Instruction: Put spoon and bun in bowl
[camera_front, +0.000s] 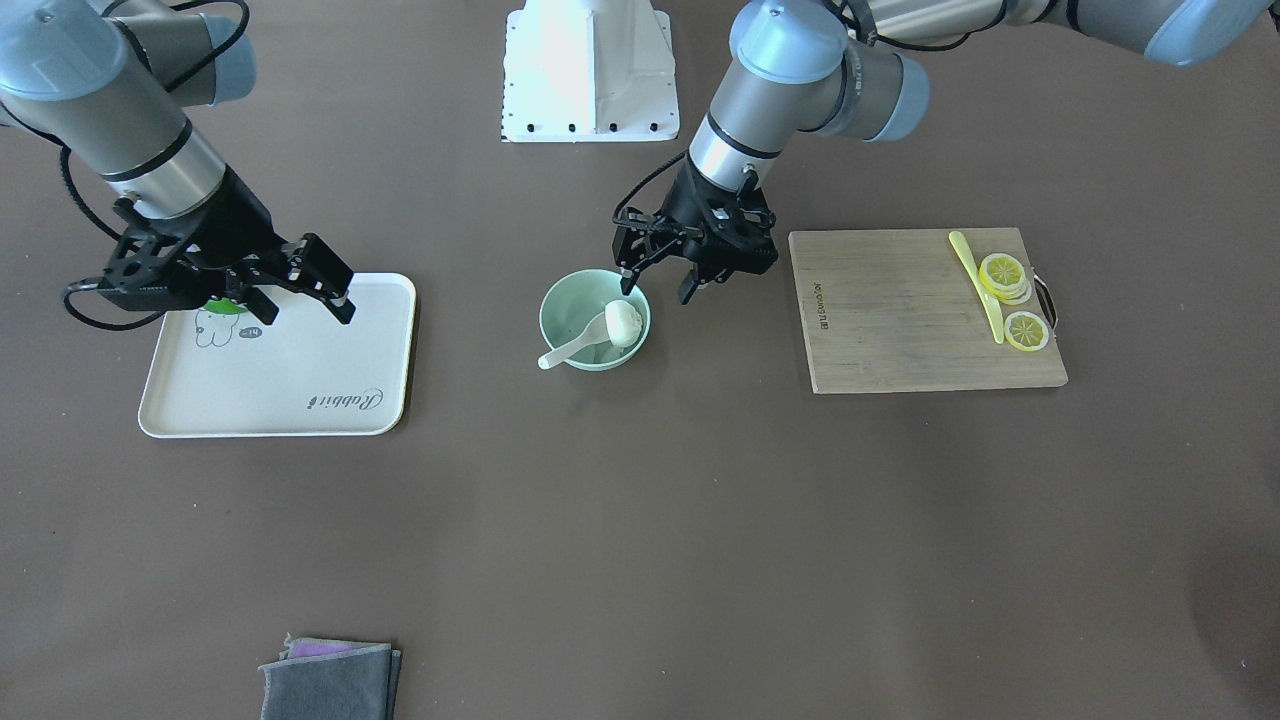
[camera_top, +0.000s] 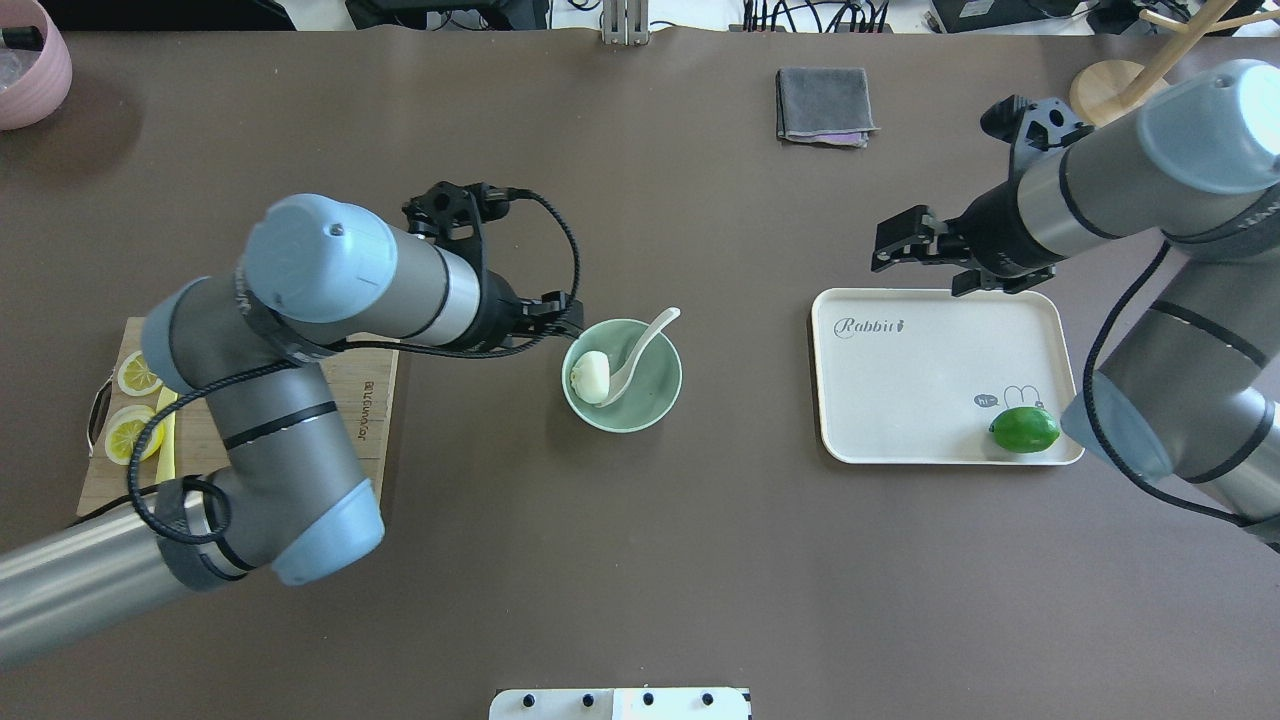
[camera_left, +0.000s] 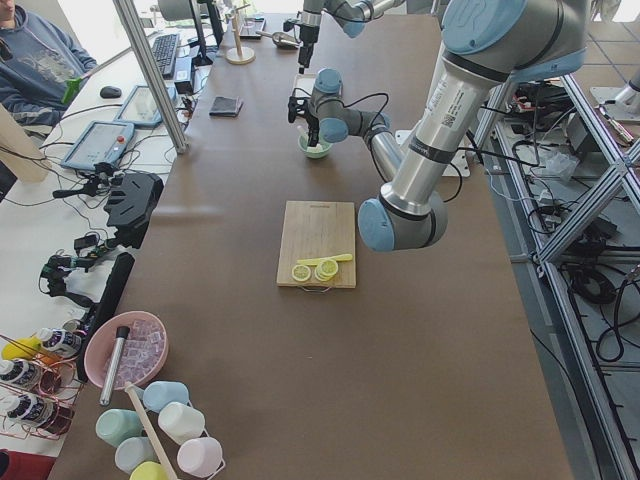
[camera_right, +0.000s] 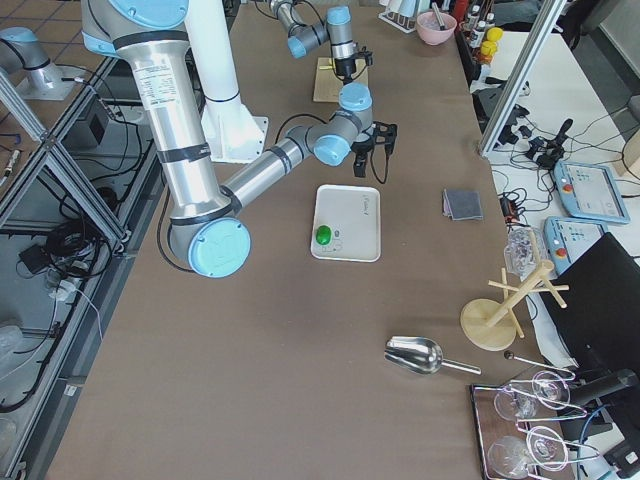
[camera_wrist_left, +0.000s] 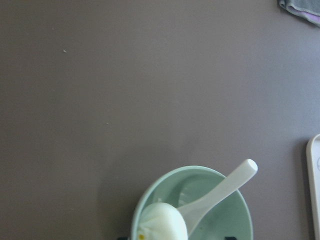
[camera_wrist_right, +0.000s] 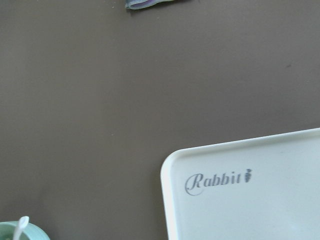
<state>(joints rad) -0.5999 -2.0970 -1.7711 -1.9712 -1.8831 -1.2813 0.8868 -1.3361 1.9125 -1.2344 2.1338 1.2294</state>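
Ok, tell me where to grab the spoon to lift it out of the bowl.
Grip the spoon by its handle end, which juts over the rim of the bowl on the side away from the robot; come from above. The scoop lies inside, beside the bun.

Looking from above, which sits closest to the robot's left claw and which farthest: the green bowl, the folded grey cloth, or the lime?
Measured from the left gripper in the overhead view:
1. The bowl, right beside the gripper, at the table's middle.
2. The grey cloth, near the table's far edge, off to the right.
3. The lime, in the near right corner of the tray.
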